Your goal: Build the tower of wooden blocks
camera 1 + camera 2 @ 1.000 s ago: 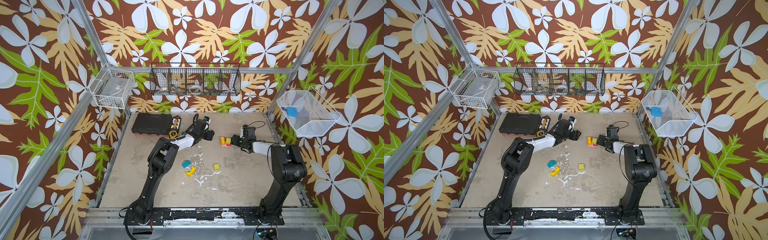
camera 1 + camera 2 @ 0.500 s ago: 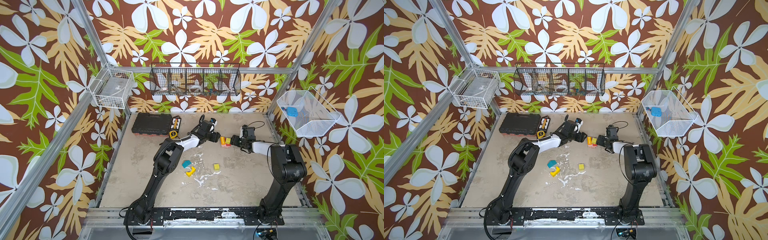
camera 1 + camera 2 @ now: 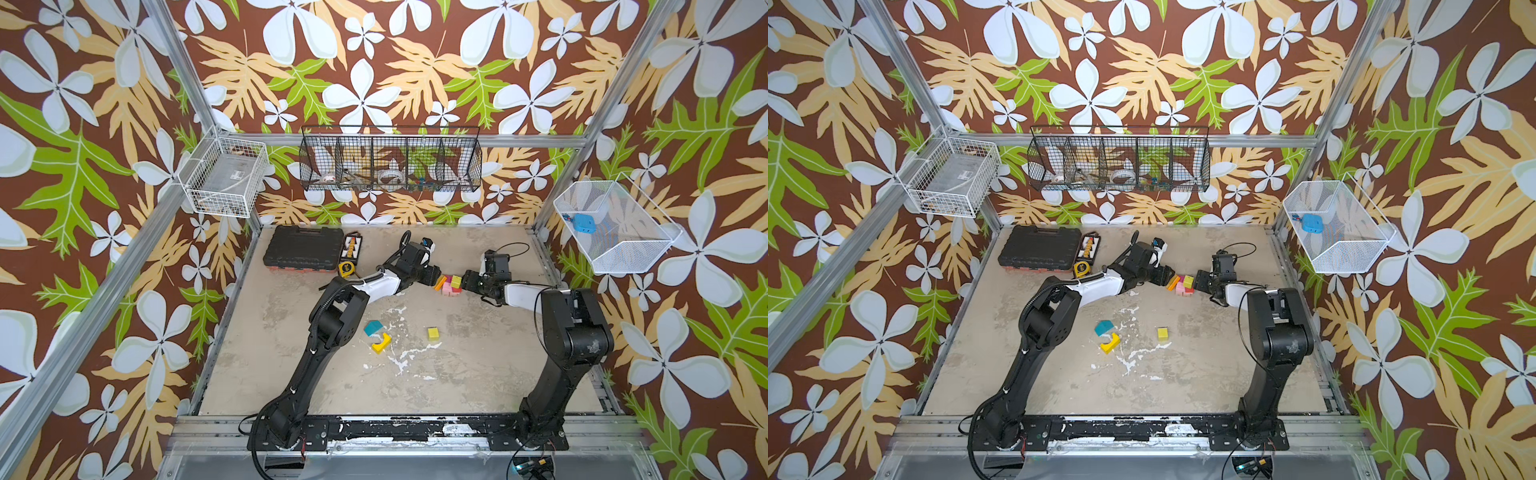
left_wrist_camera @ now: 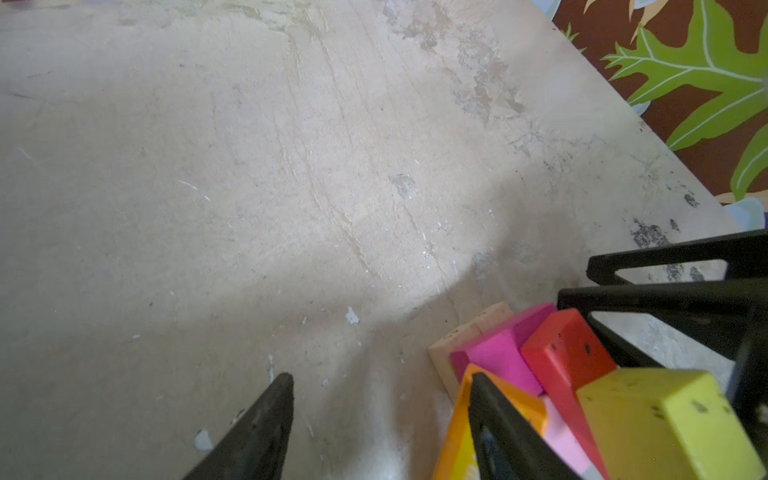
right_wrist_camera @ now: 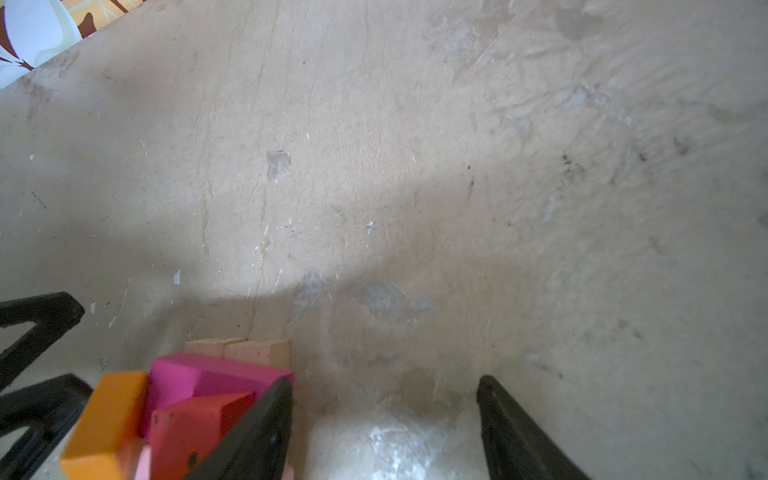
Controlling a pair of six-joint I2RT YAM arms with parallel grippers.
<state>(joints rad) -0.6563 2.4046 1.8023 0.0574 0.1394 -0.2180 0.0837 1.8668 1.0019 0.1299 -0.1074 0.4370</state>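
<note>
A low pile of wood blocks (image 3: pixel 449 285) (image 3: pixel 1183 285) sits at the back middle, between both grippers. In the left wrist view it shows tan (image 4: pixel 465 338), magenta (image 4: pixel 498 353), red (image 4: pixel 565 353), yellow-green (image 4: pixel 656 424) and orange (image 4: pixel 455 436) pieces. My left gripper (image 4: pixel 381 378) (image 3: pixel 433 276) is open and empty, one finger lying against the orange block. My right gripper (image 5: pixel 384 380) (image 3: pixel 467 282) is open and empty too, one finger beside the red (image 5: pixel 195 419) and magenta (image 5: pixel 199 374) blocks. A teal block (image 3: pixel 372 327), a yellow arch (image 3: pixel 381 343) and a yellow cube (image 3: pixel 433 333) lie loose nearer the front.
A black tool case (image 3: pixel 301 249) and a yellow tape measure (image 3: pixel 347 269) lie at the back left. Wire baskets hang on the back wall (image 3: pixel 390 160), the left wall (image 3: pixel 224 178) and the right wall (image 3: pixel 615 226). White flecks mark the table's middle.
My left gripper has moved a little to the right until its finger meets the orange block. The right arm has barely moved.
</note>
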